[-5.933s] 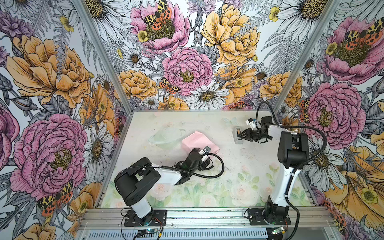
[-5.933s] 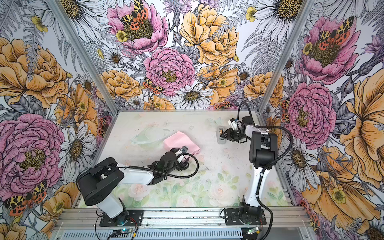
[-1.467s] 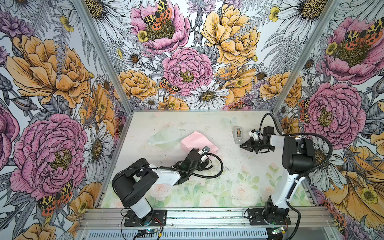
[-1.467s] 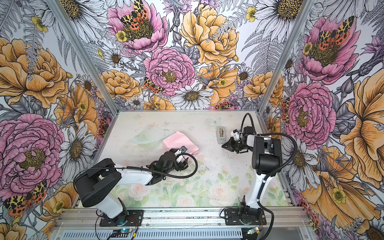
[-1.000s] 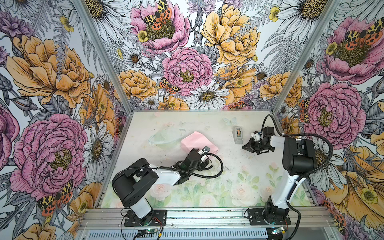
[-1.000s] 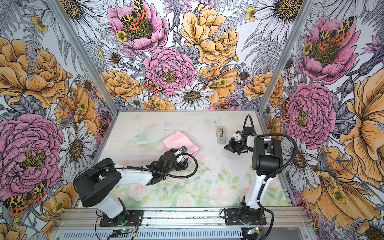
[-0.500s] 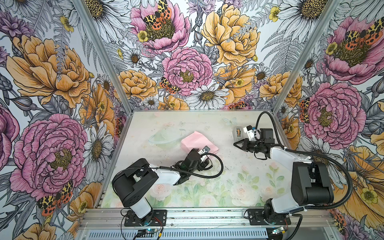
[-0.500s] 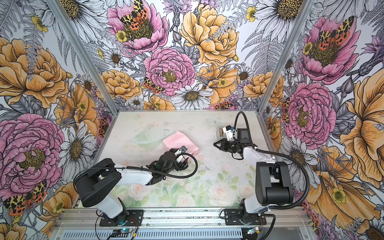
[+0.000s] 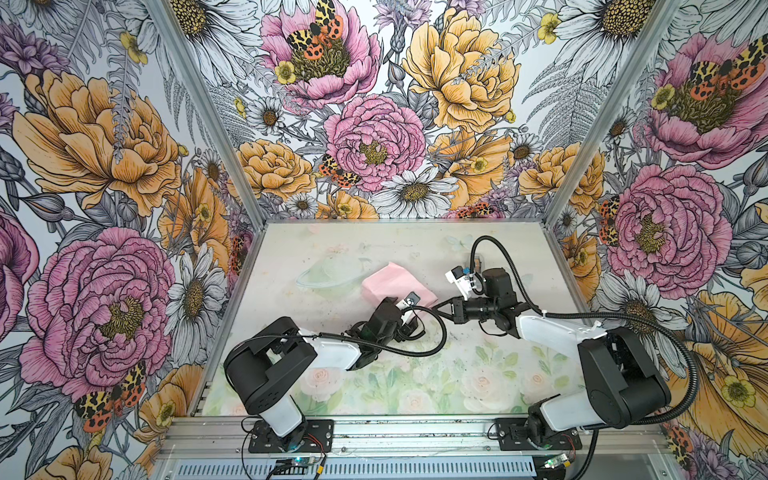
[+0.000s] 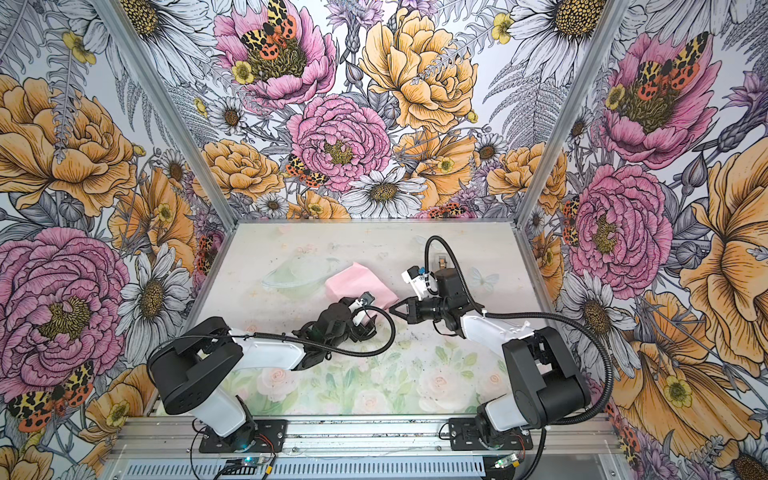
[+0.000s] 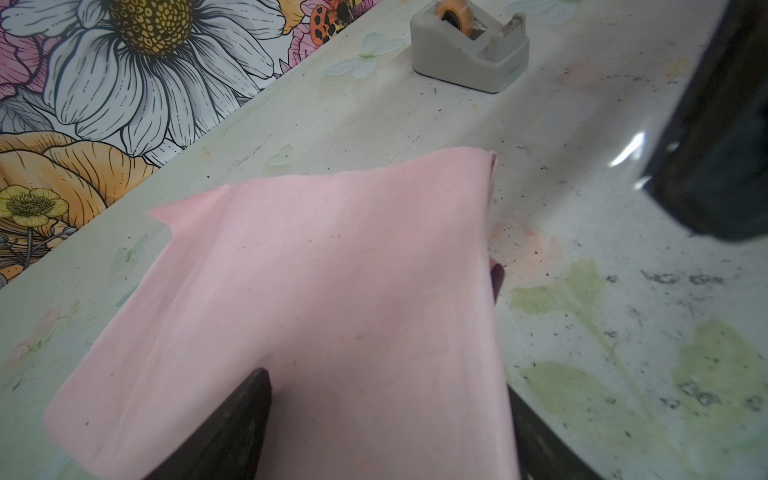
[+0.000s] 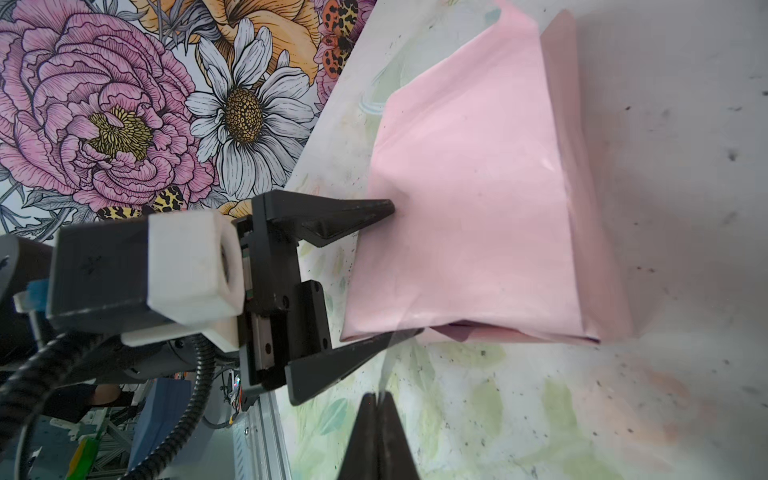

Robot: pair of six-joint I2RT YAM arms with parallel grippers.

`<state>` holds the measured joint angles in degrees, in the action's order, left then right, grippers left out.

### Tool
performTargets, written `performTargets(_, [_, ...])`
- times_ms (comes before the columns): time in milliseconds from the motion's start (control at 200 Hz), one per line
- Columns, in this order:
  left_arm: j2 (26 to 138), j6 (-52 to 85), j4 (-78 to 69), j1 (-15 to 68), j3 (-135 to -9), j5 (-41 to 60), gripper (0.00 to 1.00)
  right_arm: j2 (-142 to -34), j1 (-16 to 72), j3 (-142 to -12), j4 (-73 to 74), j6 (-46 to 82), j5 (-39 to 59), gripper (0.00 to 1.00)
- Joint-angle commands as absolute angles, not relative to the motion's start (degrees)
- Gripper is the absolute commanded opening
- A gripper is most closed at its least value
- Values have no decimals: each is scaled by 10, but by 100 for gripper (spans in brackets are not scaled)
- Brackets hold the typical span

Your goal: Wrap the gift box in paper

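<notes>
The paper (image 12: 478,208) lies folded, pale pink outward (lilac edge peeking).

- The left arm lies low and reaches toward the middle. The left gripper (image 12: 365,270) has its jaws wide apart, like an open mouth.
- The right arm bends in from the right side. The right gripper (image 9: 441,308) points at the left one, jaws pressed tight together.
</notes>
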<state>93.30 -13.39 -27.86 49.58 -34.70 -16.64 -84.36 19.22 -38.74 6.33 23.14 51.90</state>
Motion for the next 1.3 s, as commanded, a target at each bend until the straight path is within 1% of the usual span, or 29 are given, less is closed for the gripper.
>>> performTargets(0, [926,-123,-249,495,-341,-163,78,-867,207,-396,98,228,533,0])
performTargets(180, [926,-125,-247,495,-342,-163,78,-894,224,-409,111,225,539,0])
performTargets(530, [928,-124,-247,496,-344,-163,78,-954,226,-419,120,222,530,0])
performTargets(1001, [925,-127,-245,496,-346,-163,78,-982,226,-423,144,237,513,0])
performTargets(1296, [925,-127,-244,495,-346,-161,78,-1005,225,-424,192,266,508,0])
